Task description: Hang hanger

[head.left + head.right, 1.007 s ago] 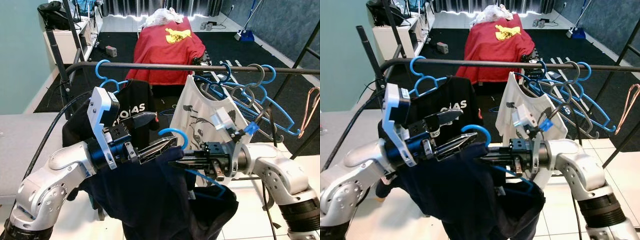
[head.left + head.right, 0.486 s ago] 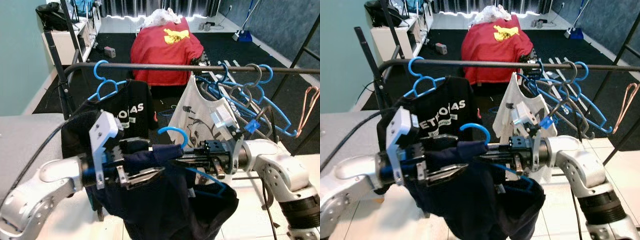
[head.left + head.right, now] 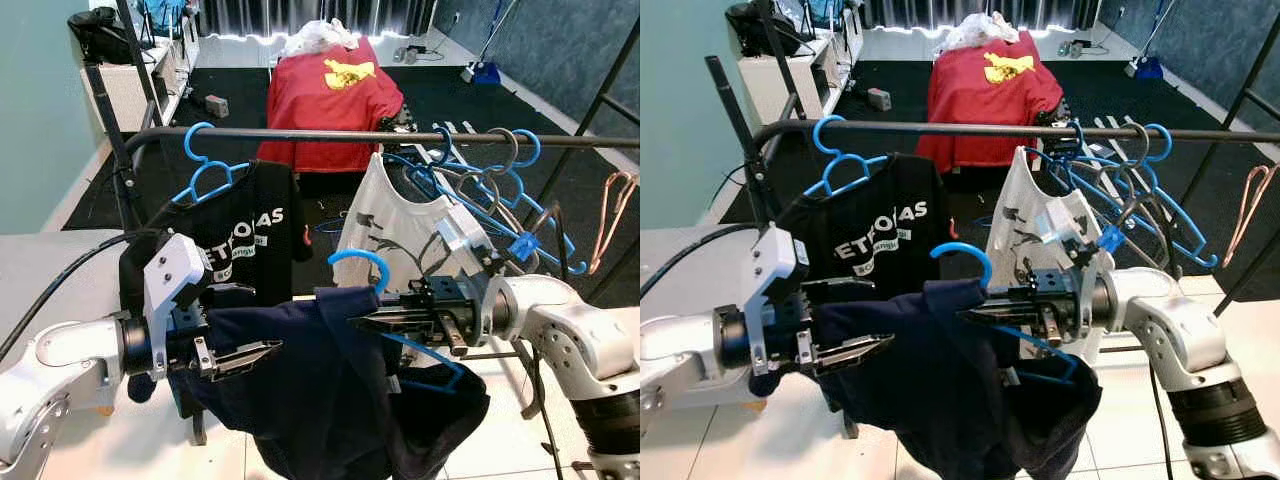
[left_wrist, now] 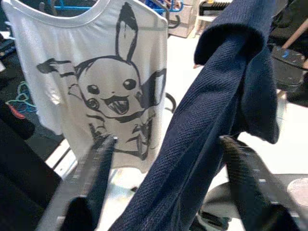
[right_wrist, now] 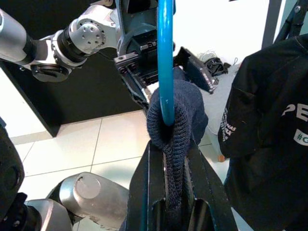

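Since a second ago the left gripper (image 3: 262, 352) has backed off the collar and dropped lower; it now sits with fingers spread wide, navy fabric between them but not gripped, level with the navy fabric's left edge. Blue hanger (image 3: 362, 262) carrying the navy garment (image 3: 330, 400) stayed with the right gripper (image 3: 980, 312), whose fingers are pinched narrow on hanger neck plus bunched collar, seen clearly in the right wrist view (image 5: 167, 72). Hook curls up just above those fingertips, well below the rail (image 3: 400, 135).

Judgement: next is lift and hook. Raise the right gripper until the hook clears the rail, aim for the gap above it between the black tee (image 3: 240, 235) and the white printed tee (image 4: 96, 86), then lower. Keep the hook's open side facing the rail. Risk: snagging the spare hangers (image 3: 490, 185) further right of the gripper, or navy fabric dragging the neighbours.
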Available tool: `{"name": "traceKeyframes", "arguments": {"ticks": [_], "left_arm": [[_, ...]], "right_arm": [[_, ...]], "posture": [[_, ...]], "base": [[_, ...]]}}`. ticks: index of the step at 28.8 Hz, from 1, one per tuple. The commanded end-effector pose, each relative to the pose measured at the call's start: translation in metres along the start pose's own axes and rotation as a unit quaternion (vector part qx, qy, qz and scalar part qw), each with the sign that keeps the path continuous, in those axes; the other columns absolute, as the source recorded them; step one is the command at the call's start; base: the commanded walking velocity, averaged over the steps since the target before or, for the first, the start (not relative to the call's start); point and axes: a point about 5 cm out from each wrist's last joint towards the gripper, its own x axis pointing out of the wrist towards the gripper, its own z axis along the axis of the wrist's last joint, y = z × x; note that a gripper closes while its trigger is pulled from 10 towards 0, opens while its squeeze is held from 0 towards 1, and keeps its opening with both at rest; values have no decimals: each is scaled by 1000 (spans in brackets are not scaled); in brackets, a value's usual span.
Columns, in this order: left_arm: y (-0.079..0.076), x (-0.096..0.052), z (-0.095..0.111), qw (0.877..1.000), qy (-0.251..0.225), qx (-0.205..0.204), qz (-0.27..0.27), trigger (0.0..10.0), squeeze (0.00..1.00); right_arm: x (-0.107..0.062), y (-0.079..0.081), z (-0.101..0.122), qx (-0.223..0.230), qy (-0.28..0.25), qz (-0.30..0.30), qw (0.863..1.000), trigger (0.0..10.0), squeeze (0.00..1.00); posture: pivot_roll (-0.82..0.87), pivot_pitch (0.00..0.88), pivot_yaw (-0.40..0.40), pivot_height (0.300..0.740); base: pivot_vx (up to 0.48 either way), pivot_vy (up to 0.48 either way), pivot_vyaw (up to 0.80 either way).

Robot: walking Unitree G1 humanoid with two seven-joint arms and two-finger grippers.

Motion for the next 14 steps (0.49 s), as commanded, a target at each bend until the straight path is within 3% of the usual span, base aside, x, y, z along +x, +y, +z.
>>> {"name": "traceKeyframes", "arguments": {"ticks": [1, 14], "left_arm": [[1, -1, 0, 1000, -4, -22, -12, 0, 0], [3, 0, 6, 998, -47, -30, -9, 0, 0]], "right_arm": [[0, 2, 11, -21, -5, 11, 1000, 10000, 0], [-2, -1, 11, -23, -5, 0, 1000, 10000, 0]], "posture": [[4, 13, -15, 740], [0, 20, -21, 740]], "base": [[0, 0, 0], [0, 0, 0]]}}
